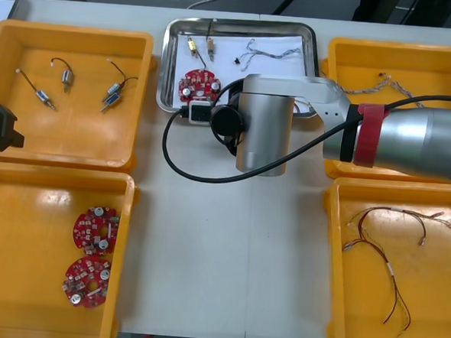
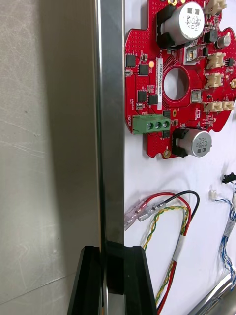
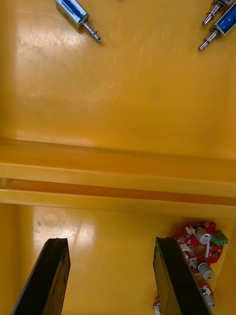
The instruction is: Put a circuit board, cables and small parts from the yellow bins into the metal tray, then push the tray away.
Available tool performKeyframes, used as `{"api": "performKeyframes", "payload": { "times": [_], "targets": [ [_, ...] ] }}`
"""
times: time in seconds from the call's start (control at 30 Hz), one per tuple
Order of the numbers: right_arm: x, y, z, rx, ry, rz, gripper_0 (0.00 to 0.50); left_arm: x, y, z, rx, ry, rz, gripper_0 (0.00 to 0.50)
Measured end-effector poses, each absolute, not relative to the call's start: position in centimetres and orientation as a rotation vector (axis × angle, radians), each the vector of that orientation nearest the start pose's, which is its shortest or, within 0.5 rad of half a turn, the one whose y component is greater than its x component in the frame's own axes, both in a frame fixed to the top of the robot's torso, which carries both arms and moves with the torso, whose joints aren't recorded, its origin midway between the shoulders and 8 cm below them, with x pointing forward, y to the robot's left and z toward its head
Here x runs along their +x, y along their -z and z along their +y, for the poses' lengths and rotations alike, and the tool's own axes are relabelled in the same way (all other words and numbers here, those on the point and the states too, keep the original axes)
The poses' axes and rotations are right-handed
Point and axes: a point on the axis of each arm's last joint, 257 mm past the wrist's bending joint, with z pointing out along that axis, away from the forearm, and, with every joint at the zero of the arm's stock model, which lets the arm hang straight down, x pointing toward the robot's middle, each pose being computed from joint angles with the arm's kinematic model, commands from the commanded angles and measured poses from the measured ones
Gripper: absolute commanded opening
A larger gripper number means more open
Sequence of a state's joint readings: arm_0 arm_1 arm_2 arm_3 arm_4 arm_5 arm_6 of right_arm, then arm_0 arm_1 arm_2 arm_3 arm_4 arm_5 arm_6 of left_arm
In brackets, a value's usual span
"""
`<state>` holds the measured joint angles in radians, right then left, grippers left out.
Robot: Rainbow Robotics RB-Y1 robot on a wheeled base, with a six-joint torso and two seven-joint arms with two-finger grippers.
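Right claw (image 2: 112,252) grips the metal tray (image 2: 110,123) by its near rim, circuit board (image 2: 147,98) just beyond; left claw (image 3: 110,242) hangs wide over yellow bins (image 3: 118,123).

Your left gripper (image 3: 110,243) hangs with its black fingers (image 3: 49,275) standing well apart over the floor of one yellow bin (image 3: 98,224), where a round red circuit board (image 3: 200,245) lies just beside one finger. Beyond the two adjoining rims (image 3: 118,182), you see the neighbouring bin (image 3: 123,98) holding four small metal parts (image 3: 78,16) with blue bodies.
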<state>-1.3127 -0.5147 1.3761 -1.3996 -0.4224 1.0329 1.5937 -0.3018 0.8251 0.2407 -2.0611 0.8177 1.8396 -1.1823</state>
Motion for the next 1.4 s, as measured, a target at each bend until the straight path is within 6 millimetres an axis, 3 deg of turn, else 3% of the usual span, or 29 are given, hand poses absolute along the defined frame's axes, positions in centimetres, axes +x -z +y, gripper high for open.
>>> {"api": "performKeyframes", "payload": {
  "times": [0.03, 0.1, 0.13, 0.17, 0.47, 0.63, 0.83, 1.03, 1.4],
  "targets": [
    [60.2, 18.2, -1.3, -1.649, 0.763, 1.577, 0.281, 42.2, 13.9, 37.7, -0.14, -0.002, 2.604, 0.5],
    [60.2, 18.2, -1.2, -1.649, 0.763, 1.576, 0.418, 42.2, 13.9, 37.7, -0.14, -0.002, 2.604, 0.5],
    [60.2, 18.2, -1.2, -1.65, 0.763, 1.576, 0.472, 42.2, 13.9, 37.7, -0.14, -0.002, 2.604, 0.5],
    [60.2, 18.2, -1.2, -1.65, 0.764, 1.575, 0.493, 42.2, 13.9, 37.7, -0.14, -0.002, 2.604, 0.5],
    [59.7, 18.8, -1.3, -1.71, 0.763, 1.57, 0.5, 42.2, 13.9, 37.7, -0.14, -0.002, 2.604, 0.5],
    [58.7, 19.2, -2.7, -1.708, 0.778, 1.671, 0.5, 42.2, 13.9, 37.7, -0.14, -0.002, 2.604, 0.5],
    [56.4, 17.1, -2.8, -1.696, 0.81, 1.738, 0.5, 42.2, 13.9, 37.7, -0.14, -0.002, 2.604, 0.5],
    [53.8, 14.6, -3.1, -1.635, 0.697, 1.891, 0.5, 42.2, 13.9, 37.7, -0.14, -0.002, 2.604, 0.5],
    [49.3, 11.7, -7.7, -1.248, 0.464, 2.252, 0.5, 42.2, 13.9, 37.7, -0.14, -0.002, 2.604, 0.5]
  ]
}}
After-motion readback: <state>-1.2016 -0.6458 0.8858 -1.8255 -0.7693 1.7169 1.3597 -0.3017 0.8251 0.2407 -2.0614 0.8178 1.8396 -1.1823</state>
